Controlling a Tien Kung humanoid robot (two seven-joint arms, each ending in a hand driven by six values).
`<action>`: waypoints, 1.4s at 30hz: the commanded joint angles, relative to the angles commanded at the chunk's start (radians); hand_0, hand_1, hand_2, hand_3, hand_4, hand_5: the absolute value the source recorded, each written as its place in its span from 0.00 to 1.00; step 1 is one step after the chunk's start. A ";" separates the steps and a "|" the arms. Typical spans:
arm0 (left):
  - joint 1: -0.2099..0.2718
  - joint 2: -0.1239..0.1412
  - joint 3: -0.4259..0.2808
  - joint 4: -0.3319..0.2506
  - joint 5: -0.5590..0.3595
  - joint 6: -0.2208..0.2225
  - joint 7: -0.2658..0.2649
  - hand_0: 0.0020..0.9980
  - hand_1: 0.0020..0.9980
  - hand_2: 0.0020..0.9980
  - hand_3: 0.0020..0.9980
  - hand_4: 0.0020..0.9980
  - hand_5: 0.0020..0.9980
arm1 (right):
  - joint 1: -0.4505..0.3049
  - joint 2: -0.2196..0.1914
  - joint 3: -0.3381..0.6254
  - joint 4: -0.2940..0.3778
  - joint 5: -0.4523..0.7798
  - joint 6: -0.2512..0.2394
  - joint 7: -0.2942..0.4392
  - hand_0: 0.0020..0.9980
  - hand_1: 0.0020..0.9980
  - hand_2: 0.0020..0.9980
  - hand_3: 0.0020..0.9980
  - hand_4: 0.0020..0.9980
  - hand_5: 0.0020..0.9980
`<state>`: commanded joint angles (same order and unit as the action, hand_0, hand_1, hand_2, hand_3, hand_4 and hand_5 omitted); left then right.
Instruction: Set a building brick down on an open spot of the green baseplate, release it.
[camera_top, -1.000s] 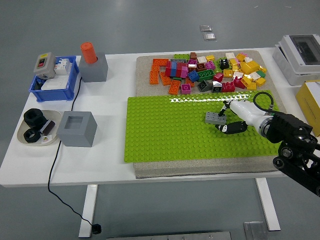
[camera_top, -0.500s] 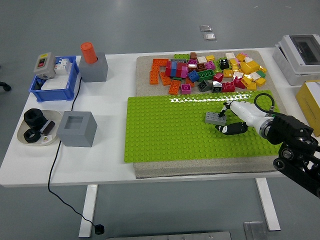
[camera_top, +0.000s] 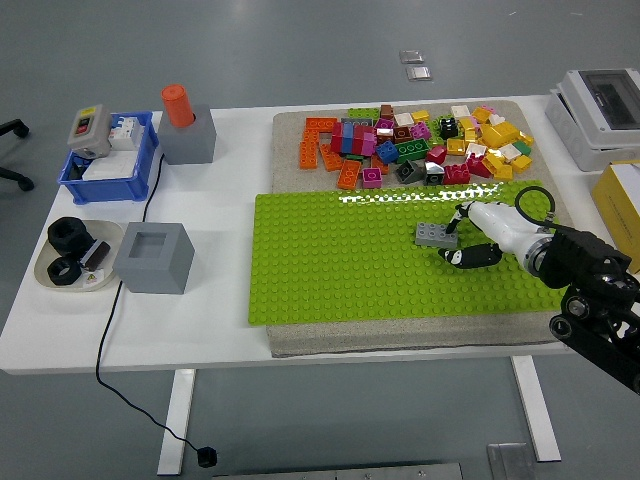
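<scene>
A grey building brick (camera_top: 433, 235) lies low over the right part of the green baseplate (camera_top: 330, 260), on a stretch with no other bricks. My right hand (camera_top: 457, 240), white with dark fingertips, reaches in from the right. Its upper fingers (camera_top: 455, 220) are on the brick's right end and the thumb (camera_top: 465, 257) curls just below it. I cannot tell whether the brick's underside touches the studs. My left hand does not appear in the head view.
A heap of loose coloured bricks (camera_top: 415, 145) lies on the mat behind the baseplate. To the left stand a grey cube (camera_top: 153, 257), a blue bin (camera_top: 110, 160), a grey block with an orange cylinder (camera_top: 185, 125) and a dish of black parts (camera_top: 75, 255). Boxes (camera_top: 600, 110) stand at the right edge.
My right hand has shifted a little to the right, and the grey brick has moved slightly right with it.
</scene>
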<state>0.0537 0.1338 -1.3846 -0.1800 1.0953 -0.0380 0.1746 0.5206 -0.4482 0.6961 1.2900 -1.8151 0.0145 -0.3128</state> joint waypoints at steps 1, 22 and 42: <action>0.000 0.000 -0.001 0.000 0.000 0.000 0.000 0.60 0.64 0.64 0.82 0.94 0.61 | 0.000 0.000 0.000 -0.001 0.000 0.000 0.000 1.00 0.92 0.93 0.65 0.72 0.48; 0.002 -0.002 0.000 0.000 -0.004 0.001 -0.004 0.60 0.64 0.64 0.82 0.94 0.61 | 0.003 0.002 0.013 0.046 -0.003 -0.016 0.009 1.00 0.92 0.93 0.65 0.72 0.48; 0.001 -0.003 -0.002 0.000 -0.003 0.001 -0.003 0.60 0.64 0.64 0.82 0.94 0.61 | 0.006 0.041 -0.020 -0.008 0.030 -0.019 0.017 1.00 0.92 0.93 0.65 0.72 0.47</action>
<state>0.0549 0.1312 -1.3862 -0.1800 1.0921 -0.0375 0.1713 0.5269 -0.4069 0.6758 1.2820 -1.7855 -0.0049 -0.2954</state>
